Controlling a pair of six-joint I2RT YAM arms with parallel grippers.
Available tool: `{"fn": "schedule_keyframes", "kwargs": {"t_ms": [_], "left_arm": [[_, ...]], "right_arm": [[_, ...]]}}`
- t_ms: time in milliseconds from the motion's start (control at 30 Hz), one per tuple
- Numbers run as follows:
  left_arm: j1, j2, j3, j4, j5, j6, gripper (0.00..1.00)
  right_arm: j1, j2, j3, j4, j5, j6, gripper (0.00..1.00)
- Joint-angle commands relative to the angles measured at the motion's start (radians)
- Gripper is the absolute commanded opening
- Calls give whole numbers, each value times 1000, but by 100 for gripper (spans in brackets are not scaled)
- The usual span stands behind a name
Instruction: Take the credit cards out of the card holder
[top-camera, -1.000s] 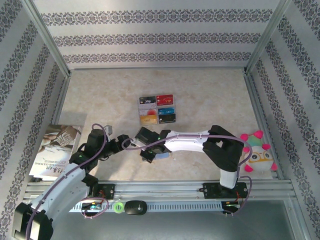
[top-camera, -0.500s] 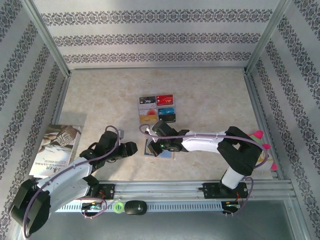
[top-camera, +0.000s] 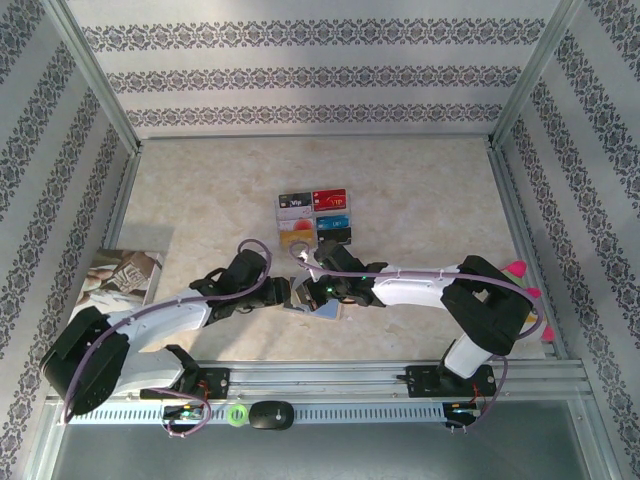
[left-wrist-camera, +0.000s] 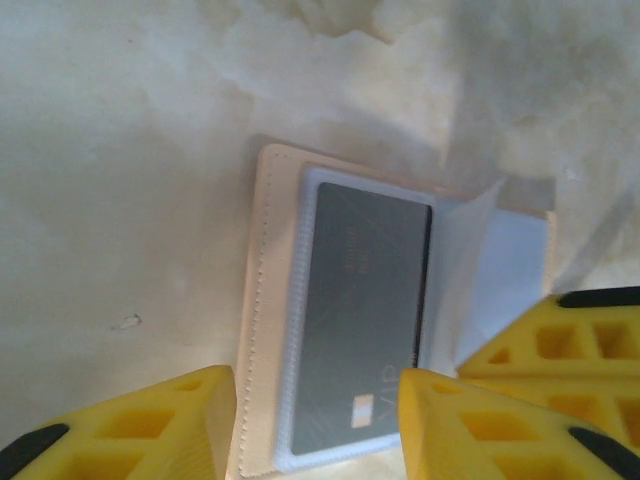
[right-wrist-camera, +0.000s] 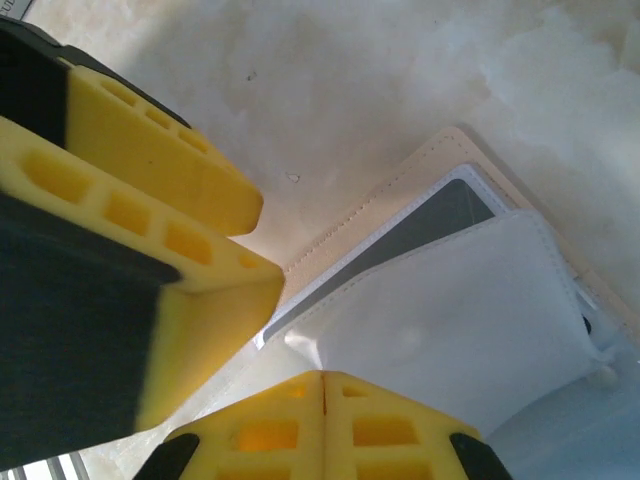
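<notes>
Clearly the work sits at the pull-out step. The card holder (left-wrist-camera: 262, 300) lies open and flat on the desk (left-wrist-camera: 120, 150), somewhat nearer the near edge than the middle. A grey card (left-wrist-camera: 365, 300) is not yet out of its clear pocket.

The left end effector (left-wrist-camera: 315, 388) is part-spread, one finger either side of the holder's end with the card's short edge between them. Whether the pads touch anything cannot be told. Just beside it, the right end effector (right-wrist-camera: 322, 395) has its fingers pressed together at the edge of a translucent sleeve page (right-wrist-camera: 450, 320) that curls up off the card. Whether it pinches that page or only pins it cannot be told.

The next move probably calls for the left fingers to nip the card's edge alone, not pocket and cover too. They would then slide it out along the pocket while the right holds the holder down.

Farther off, toward the far edge, six loose cards (top-camera: 315, 218) lie in a grid.
</notes>
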Motion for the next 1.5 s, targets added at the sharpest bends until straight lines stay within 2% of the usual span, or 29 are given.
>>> {"fn": "schedule_keyframes", "kwargs": {"t_ms": [0, 233, 433, 600, 700, 1067, 1300, 1400, 1467], "left_arm": [[-28, 48, 25, -30, -29, 18, 48], [-49, 69, 46, -43, -58, 12, 42], [-59, -55, 13, -74, -124, -21, 41], [-58, -29, 25, -70, -82, -27, 11], [-59, 12, 37, -87, -88, -30, 2], [-70, 47, 17, 71, 3, -42, 0], [-77, 139, -6, 194, 110, -76, 0], [-77, 147, 4, 196, 127, -68, 0], [-77, 147, 9, 204, 138, -66, 0]], "right_arm": [[-3, -27, -22, 38, -22, 16, 0], [-4, -37, -33, 47, -21, 19, 0], [-4, -47, -43, 48, -15, 18, 0], [-4, -52, -50, 53, -15, 17, 0], [-4, -52, -48, 53, -16, 14, 0], [-5, -48, -56, 72, -22, 18, 0], [-12, -79, -60, 84, -29, 32, 1], [-26, -150, -82, 80, -22, 43, 21], [-44, -218, -113, 74, -7, 49, 27]]}}
